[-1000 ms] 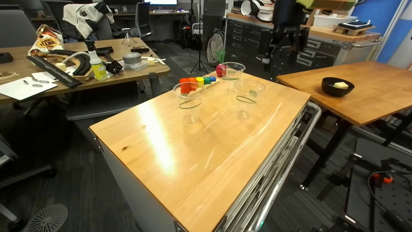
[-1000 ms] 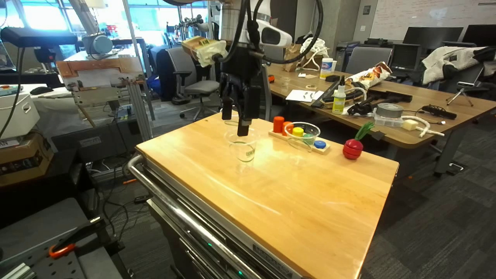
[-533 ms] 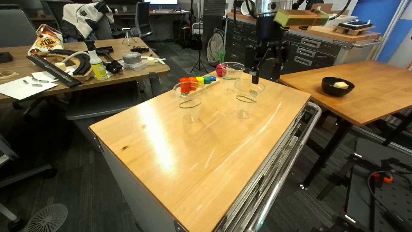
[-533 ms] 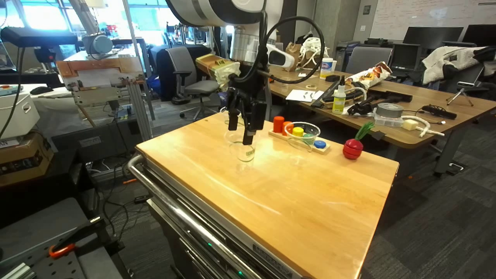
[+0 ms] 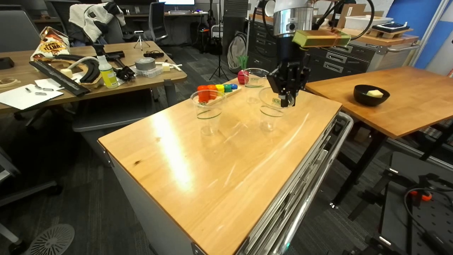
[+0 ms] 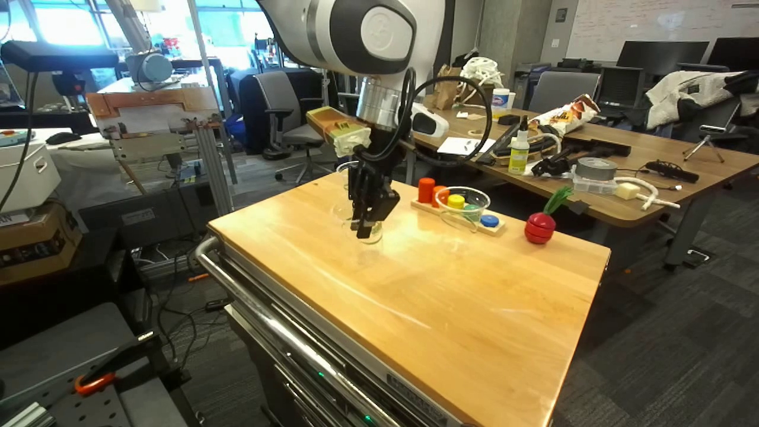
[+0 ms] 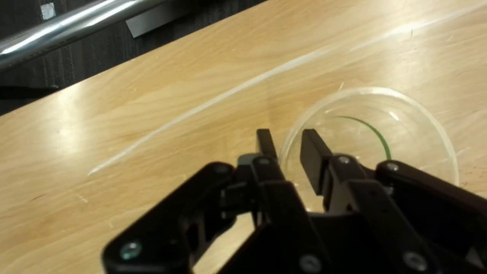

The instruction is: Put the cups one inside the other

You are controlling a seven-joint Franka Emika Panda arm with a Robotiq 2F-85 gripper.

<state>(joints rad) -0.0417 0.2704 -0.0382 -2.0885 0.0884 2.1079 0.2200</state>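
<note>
Three clear plastic cups stand upright on the wooden cart top. My gripper (image 7: 287,133) is at the rim of one cup (image 7: 380,131), seen also as the handle-side cup (image 5: 269,114) in an exterior view. One of its fingers (image 7: 314,158) is inside the rim, the other outside. The jaws are part-way together, and a gap still shows on both sides of the cup wall. A second cup (image 5: 209,115) stands apart from it. The third cup (image 5: 254,83) is by the toy radish, and in an exterior view this cup (image 6: 462,207) overlaps the coloured blocks.
A wooden board with several coloured blocks (image 6: 455,201) lies along the far edge of the cart top, near a red toy radish (image 6: 539,228). A metal handle bar (image 5: 329,159) runs along one side. A black bowl (image 5: 368,96) sits on a separate table.
The arm has come down from above to the handle-side cup, and its jaws have moved closer together around the rim. That cup's rim has shifted slightly; the other two cups have stayed put.
</note>
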